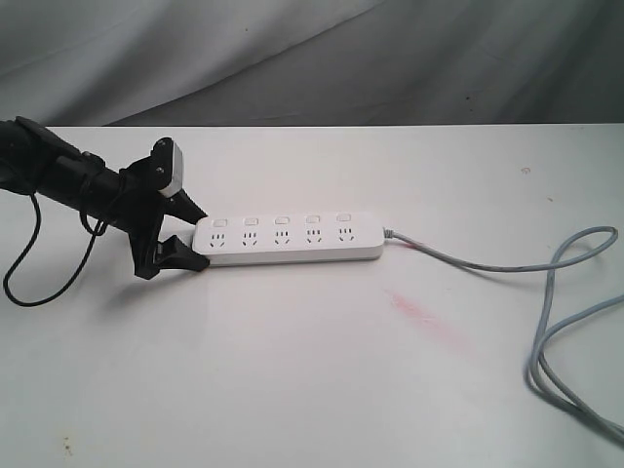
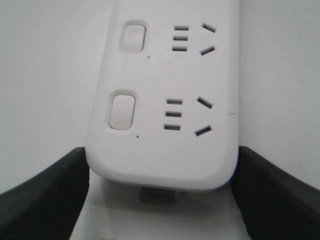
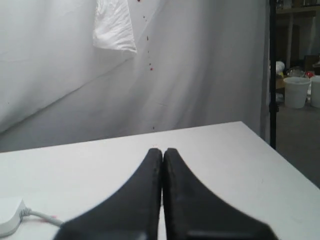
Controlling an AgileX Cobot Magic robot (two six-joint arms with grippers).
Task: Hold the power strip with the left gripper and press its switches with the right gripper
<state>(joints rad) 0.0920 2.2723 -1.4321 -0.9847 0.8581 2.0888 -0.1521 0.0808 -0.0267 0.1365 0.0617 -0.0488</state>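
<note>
Two claws: the left gripper [image 1: 191,237] pinches one rounded end of the power strip [image 1: 292,239], a finger on each long edge; the right gripper [image 3: 162,152] has its fingers pressed together.
Power strip: flat on the white table [image 1: 292,370], sockets up, long axis running from the held end to the grey cord [image 1: 419,245].
Row of switches [image 1: 281,220]: five, along one long edge of the strip.
Left wrist view only: two switches close up.
Right wrist view only: the strip's cord end; a white bucket [image 3: 296,92] well beyond the strip, contents hidden.
</note>
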